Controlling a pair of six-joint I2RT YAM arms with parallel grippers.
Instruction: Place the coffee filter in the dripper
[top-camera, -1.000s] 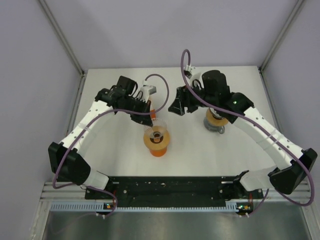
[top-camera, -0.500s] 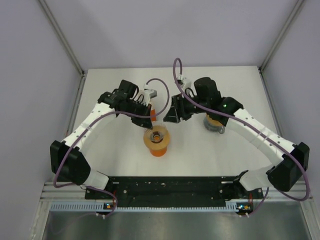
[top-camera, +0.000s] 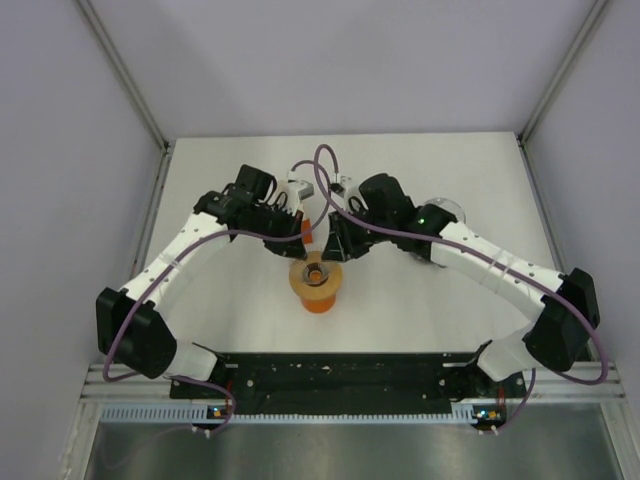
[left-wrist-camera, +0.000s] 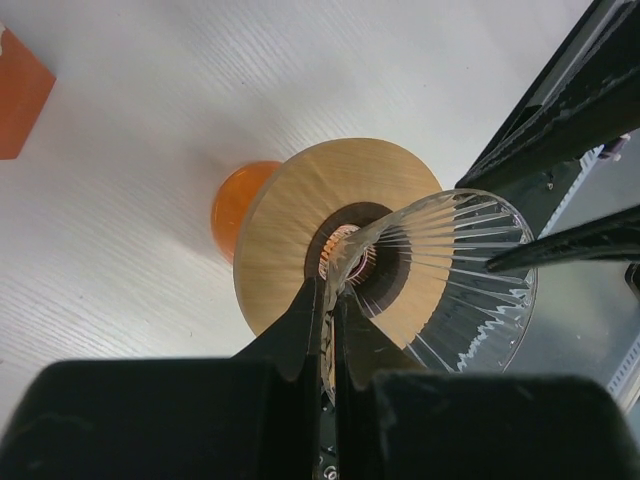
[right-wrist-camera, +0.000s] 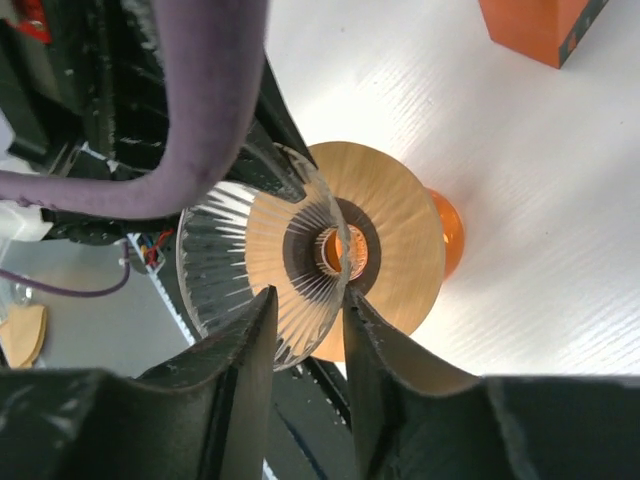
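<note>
Clear coffee filter (left-wrist-camera: 450, 270), pinched by the closed left hand (left-wrist-camera: 328, 330), tilts over the dripper (left-wrist-camera: 300, 230); the half-open, empty right hand (right-wrist-camera: 310, 300) straddling its rim probably needs to seat it next.

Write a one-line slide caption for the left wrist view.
Left fingers pinch the coffee filter by its rim over the dripper, with the right fingers at its opposite edge.

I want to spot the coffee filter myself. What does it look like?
Find the white table, then the small orange dripper with a tan ring rim near its middle. Over that ring, pinched by the left gripper, is the coffee filter: a thin, see-through, ribbed cone, unlike the solid orange dripper below it.
</note>
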